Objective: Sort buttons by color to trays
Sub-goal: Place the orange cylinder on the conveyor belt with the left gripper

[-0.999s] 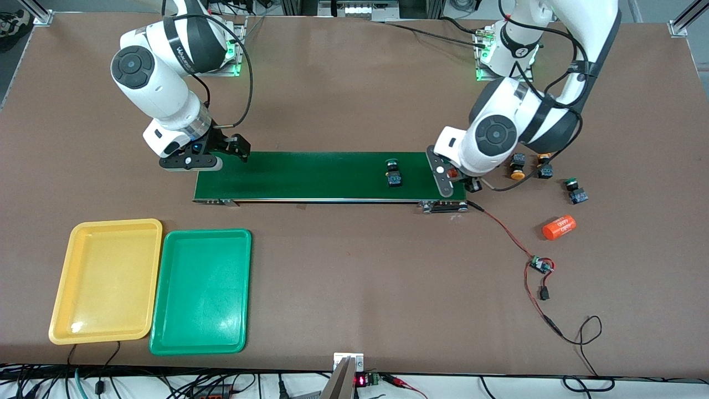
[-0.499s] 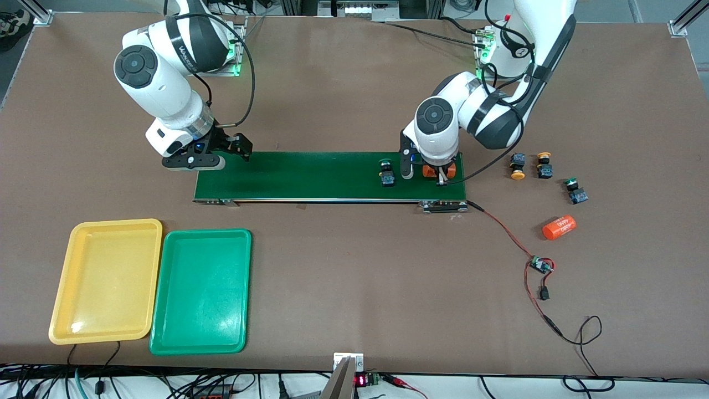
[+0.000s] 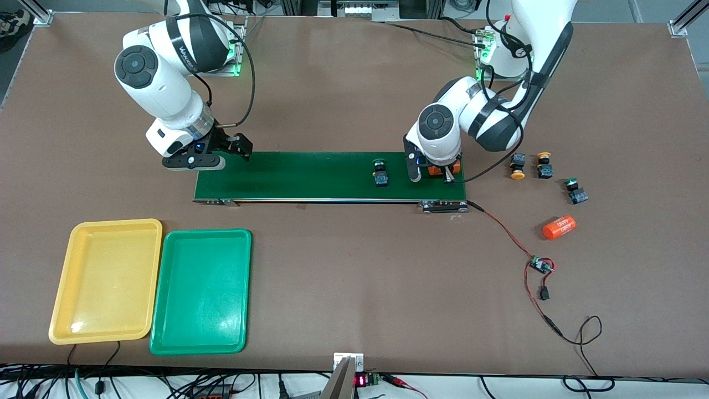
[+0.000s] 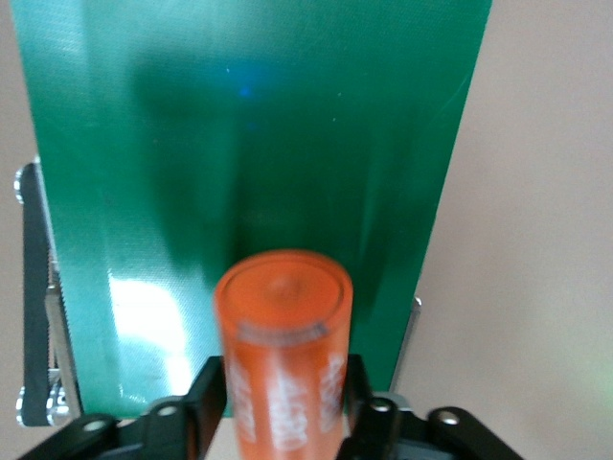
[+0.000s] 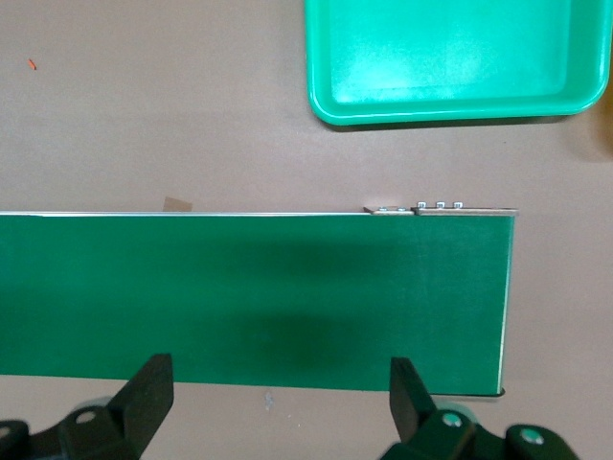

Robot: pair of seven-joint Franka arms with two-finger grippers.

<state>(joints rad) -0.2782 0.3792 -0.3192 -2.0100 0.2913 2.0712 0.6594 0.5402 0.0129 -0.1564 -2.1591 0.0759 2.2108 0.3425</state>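
While the right pincer (image 3: 221, 154) waits spread over the belt's (image 3: 310, 176) end, the left pincer (image 3: 437, 173) has carried an orange cylinder (image 4: 283, 355), between its loosening fingers, onto the belt, where a green button (image 3: 380, 173) rides toward the trays (image 3: 202, 291).

Glossy plastic trays (image 3: 200, 291) — matt table (image 3: 354, 83).
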